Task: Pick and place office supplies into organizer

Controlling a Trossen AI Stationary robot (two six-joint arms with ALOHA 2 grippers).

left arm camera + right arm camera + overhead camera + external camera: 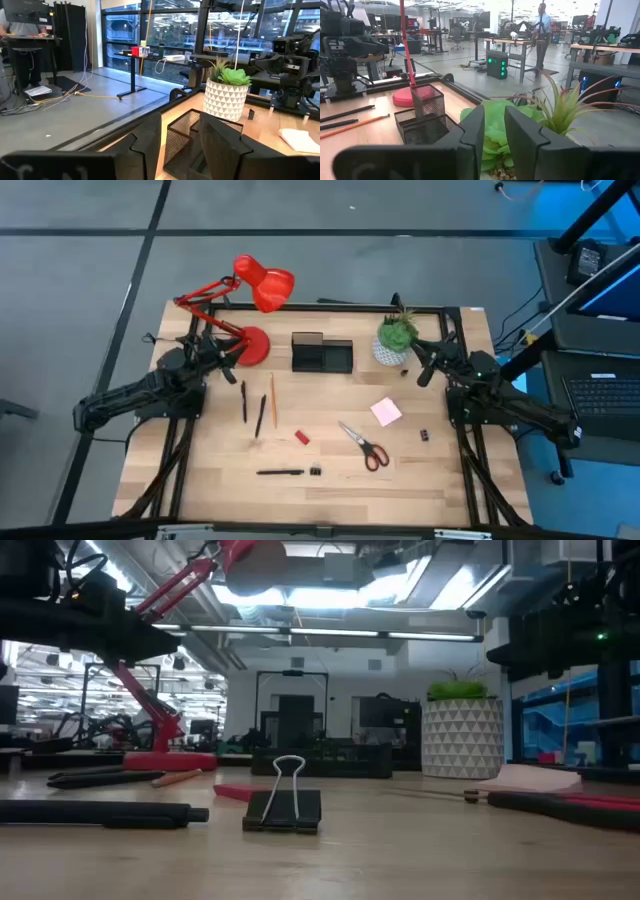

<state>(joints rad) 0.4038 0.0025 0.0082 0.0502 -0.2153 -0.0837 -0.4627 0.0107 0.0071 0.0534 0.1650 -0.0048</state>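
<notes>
1. Your left gripper shows its fingers parted with nothing between them, near the red lamp base.
2. Your right gripper is likewise slightly parted and empty, beside the white patterned plant pot.
3. The black wire-mesh organizer sits at the table's far edge between them; what it holds can't be made out.
4. Black pens, an orange pencil, red-handled scissors, a pink sticky-note pad and a black binder clip lie loose on the wooden table.
</notes>
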